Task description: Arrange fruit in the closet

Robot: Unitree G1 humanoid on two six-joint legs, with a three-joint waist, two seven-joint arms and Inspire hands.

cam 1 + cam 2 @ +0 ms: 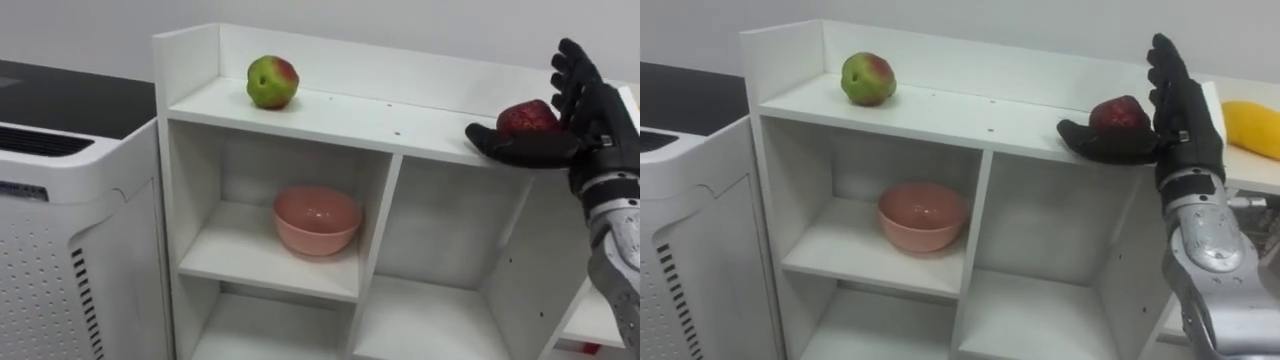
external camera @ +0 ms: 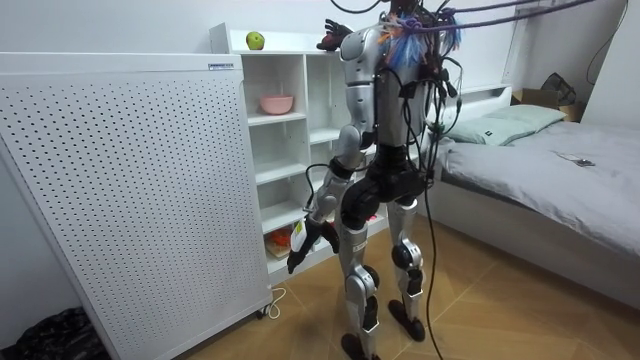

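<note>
A green and red apple (image 1: 272, 81) stands at the left end of the white closet's top shelf (image 1: 380, 118). Further right on that shelf rests a dark red fruit (image 1: 527, 118). My right hand (image 1: 585, 105) is around it: the thumb lies stretched along its front and the straight fingers stand upright behind it, so the hand is open. In the room view my left hand (image 2: 303, 248) hangs relaxed and idle beside my thigh, low in front of the closet (image 2: 285, 140).
A pink bowl (image 1: 317, 220) sits in the upper-left compartment. A yellow fruit (image 1: 1250, 128) lies right of the dark red one on the top shelf of the closet. A white perforated appliance (image 1: 60, 230) stands against its left side. A bed (image 2: 540, 170) is to my right.
</note>
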